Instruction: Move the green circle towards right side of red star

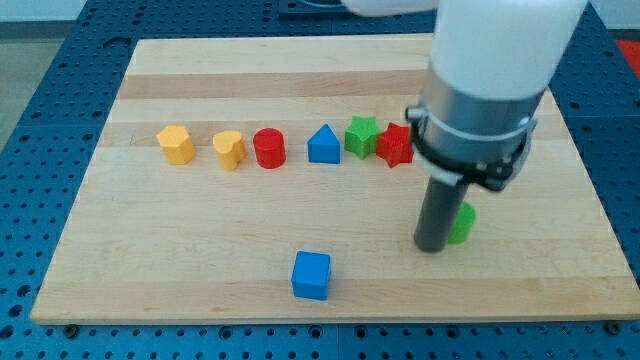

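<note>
The green circle [463,223] lies right of the board's middle, slightly hidden behind my rod. My tip [432,246] rests on the board, touching the circle's left side. The red star [395,146] sits above them in a row of blocks, partly covered on its right by the arm's body. A green star [361,136] touches the red star's left side.
The row goes on to the view's left: a blue triangle block [323,145], a red cylinder [269,148], a yellow heart [229,150] and a yellow hexagon [176,144]. A blue cube [311,275] lies near the wooden board's [150,260] bottom edge.
</note>
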### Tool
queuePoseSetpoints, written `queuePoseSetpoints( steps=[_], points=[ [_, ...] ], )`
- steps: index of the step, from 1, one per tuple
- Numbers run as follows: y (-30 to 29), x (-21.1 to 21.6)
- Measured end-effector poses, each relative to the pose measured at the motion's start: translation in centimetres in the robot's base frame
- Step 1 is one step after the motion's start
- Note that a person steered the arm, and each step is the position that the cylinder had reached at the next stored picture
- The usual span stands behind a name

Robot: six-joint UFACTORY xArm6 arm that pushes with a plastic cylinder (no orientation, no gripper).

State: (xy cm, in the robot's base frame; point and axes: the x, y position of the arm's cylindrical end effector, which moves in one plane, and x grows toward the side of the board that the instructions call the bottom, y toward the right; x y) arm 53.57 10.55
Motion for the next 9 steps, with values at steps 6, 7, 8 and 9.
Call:
queuePoseSetpoints(
  steps=[6,7,8,9],
  points=[
    [6.6,-1.4],
    [6.9,-4.1],
    [6.9,-5.7],
    [6.9,-7.2]
  ],
)
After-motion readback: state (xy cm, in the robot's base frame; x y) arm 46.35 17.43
